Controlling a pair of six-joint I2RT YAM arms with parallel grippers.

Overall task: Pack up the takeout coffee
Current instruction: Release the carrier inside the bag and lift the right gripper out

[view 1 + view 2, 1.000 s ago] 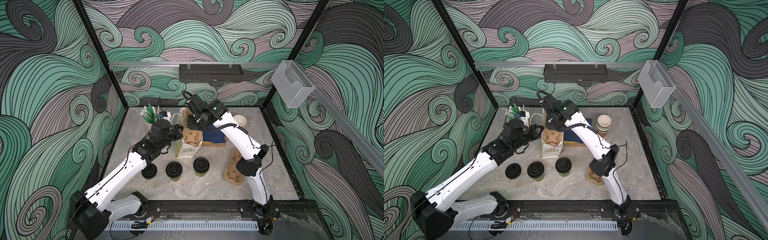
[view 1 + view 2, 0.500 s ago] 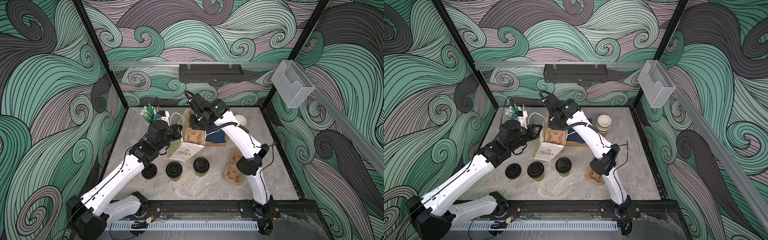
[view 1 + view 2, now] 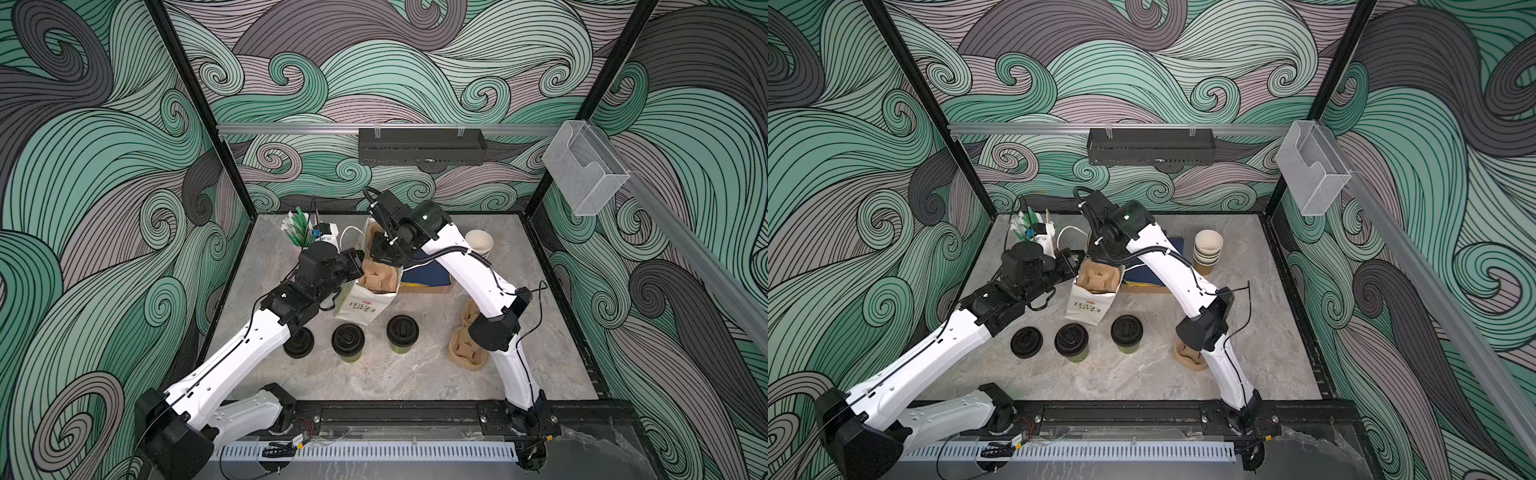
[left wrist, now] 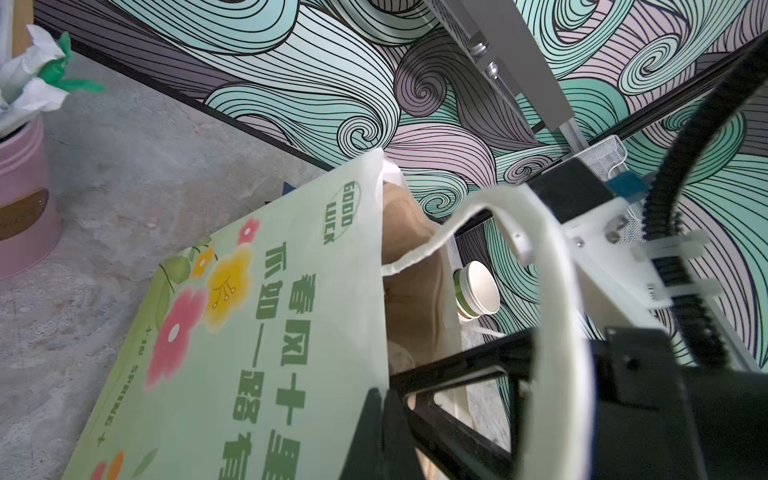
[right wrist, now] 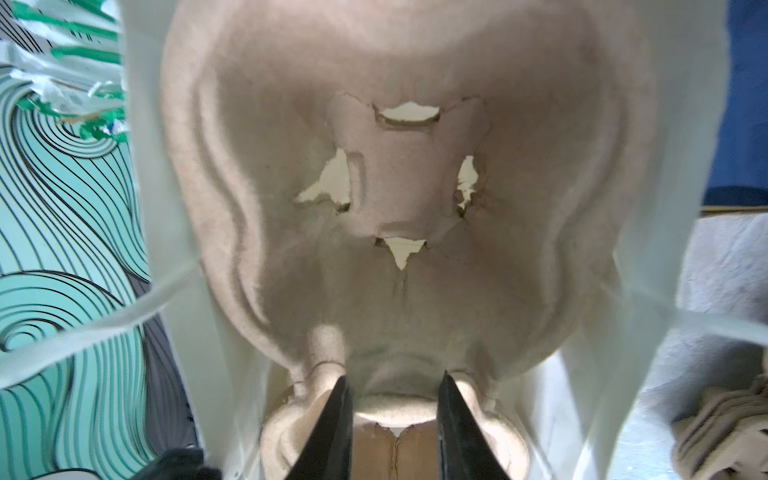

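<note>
The left gripper (image 3: 356,266) is clamped shut on the paper bag (image 3: 361,305) rim. The pulp carrier (image 3: 380,279) inside is pinched by the right gripper (image 3: 384,254), jaws narrow. Near the table (image 3: 415,374) front edge are stood the left cup (image 3: 348,341) and right cup (image 3: 402,331), judged light and crushable, best gripped below the lid.

Both top views are evenly, softly lit from overhead; the marbled surface (image 3: 415,374) is bright, with only faint, diffuse shadows beside the lidded cups (image 3: 348,341), whose black tops carry a dull sheen. Wide-lens distortion tilts the frame posts (image 3: 195,104) towards the edges. In the left wrist view the far wall (image 4: 291,83) is crisp, while the paper bag (image 4: 249,332) and its handle (image 4: 557,291) go soft up close. The right wrist view is blurred throughout: the pulp carrier (image 5: 395,291) glows warm inside translucent bag walls, the jaws dark silhouettes
</note>
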